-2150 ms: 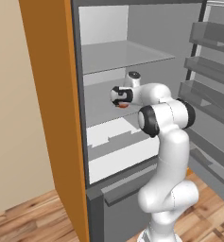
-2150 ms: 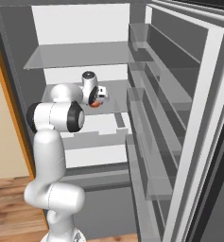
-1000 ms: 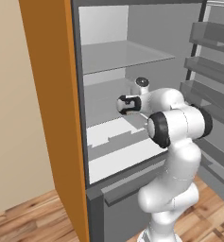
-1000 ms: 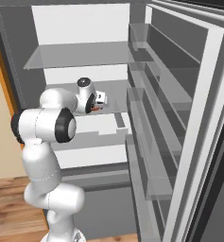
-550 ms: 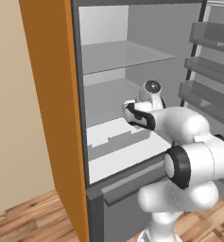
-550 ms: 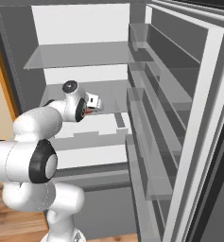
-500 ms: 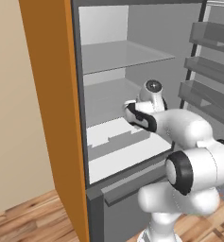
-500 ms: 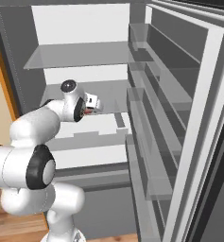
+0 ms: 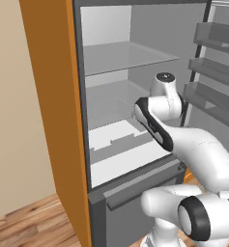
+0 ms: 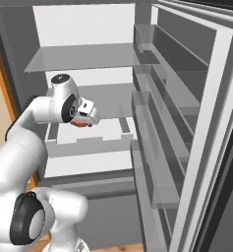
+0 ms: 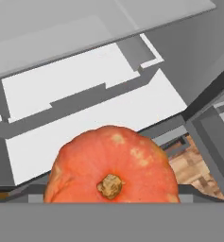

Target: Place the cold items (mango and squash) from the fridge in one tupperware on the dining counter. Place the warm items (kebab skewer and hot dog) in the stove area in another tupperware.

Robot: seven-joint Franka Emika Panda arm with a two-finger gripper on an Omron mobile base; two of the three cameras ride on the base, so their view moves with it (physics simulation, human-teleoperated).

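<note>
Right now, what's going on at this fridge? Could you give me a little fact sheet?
place: open fridge, door swung wide
gripper: inside the fridge, above the white drawer
held: orange squash, clamped in wide-set jaws, stem toward the hand camera
squash contact: off the shelf, carried in the air
upper shelf: nothing on it that I can see
door racks: nothing visible in them
mango: not spotted
</note>
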